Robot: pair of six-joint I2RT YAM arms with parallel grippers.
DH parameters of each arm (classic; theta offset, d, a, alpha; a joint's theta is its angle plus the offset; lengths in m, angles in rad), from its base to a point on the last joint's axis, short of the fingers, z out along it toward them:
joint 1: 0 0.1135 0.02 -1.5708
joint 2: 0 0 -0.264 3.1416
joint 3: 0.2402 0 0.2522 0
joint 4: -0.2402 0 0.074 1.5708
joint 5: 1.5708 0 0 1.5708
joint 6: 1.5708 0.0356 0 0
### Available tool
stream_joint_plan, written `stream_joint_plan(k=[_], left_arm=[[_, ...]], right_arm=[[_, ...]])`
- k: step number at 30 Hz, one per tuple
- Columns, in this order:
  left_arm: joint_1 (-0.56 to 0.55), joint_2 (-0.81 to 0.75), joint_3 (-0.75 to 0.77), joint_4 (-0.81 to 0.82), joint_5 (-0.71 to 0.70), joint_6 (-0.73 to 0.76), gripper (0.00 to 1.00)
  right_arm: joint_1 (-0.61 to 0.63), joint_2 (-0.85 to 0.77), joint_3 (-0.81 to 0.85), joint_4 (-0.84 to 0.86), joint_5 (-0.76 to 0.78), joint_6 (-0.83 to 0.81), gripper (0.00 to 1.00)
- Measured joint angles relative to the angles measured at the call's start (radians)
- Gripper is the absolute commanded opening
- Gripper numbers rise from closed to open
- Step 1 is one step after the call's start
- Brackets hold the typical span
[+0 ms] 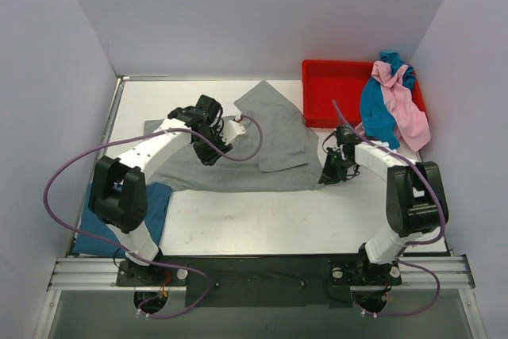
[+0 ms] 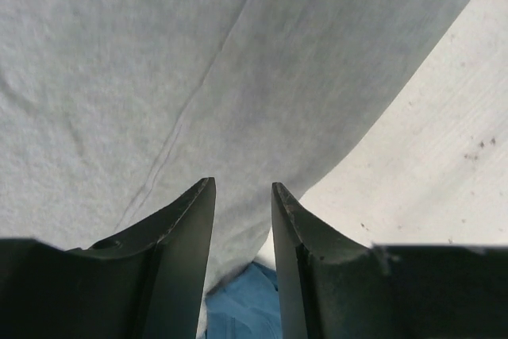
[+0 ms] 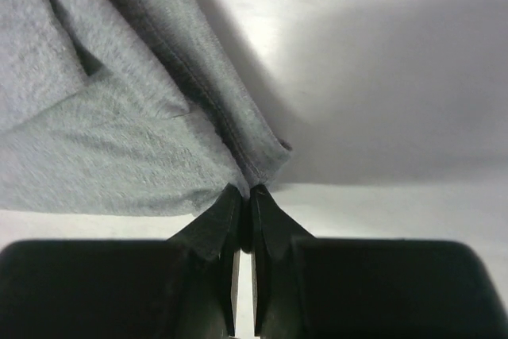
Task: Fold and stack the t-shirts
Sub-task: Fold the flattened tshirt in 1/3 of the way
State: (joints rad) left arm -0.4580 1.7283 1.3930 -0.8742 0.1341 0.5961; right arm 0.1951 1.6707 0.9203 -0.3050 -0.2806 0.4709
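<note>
A grey t-shirt [image 1: 238,172] lies spread on the table's middle, with one flap folded over its upper right. My left gripper [image 1: 211,150] is open and hovers low over its left part; the left wrist view shows grey cloth [image 2: 159,77] under the spread fingertips [image 2: 242,186]. My right gripper [image 1: 327,172] is shut on the shirt's right hem corner; the right wrist view shows that cloth [image 3: 103,140] pinched at the tips [image 3: 244,190]. A darker blue t-shirt [image 1: 155,200] lies at the left edge, partly under the grey one [image 2: 246,299]. The teal-blue [image 1: 377,113] and pink [image 1: 409,113] t-shirts hang over the bin.
A red plastic bin [image 1: 333,85] stands at the back right, just behind my right arm. White walls close in the table on the left, back and right. Bare tabletop [image 1: 262,220] runs along the front of the grey shirt.
</note>
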Motion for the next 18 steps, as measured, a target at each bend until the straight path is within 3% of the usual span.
stream_joint_plan(k=[12, 18], left_arm=[[-0.157, -0.017, -0.166, -0.093, -0.007, 0.124, 0.45], [-0.14, -0.101, -0.373, -0.023, -0.162, 0.168, 0.48]], right_arm=[[-0.39, -0.318, -0.191, -0.176, 0.011, 0.019, 0.0], [-0.535, -0.388, -0.2, -0.251, 0.014, -0.023, 0.0]])
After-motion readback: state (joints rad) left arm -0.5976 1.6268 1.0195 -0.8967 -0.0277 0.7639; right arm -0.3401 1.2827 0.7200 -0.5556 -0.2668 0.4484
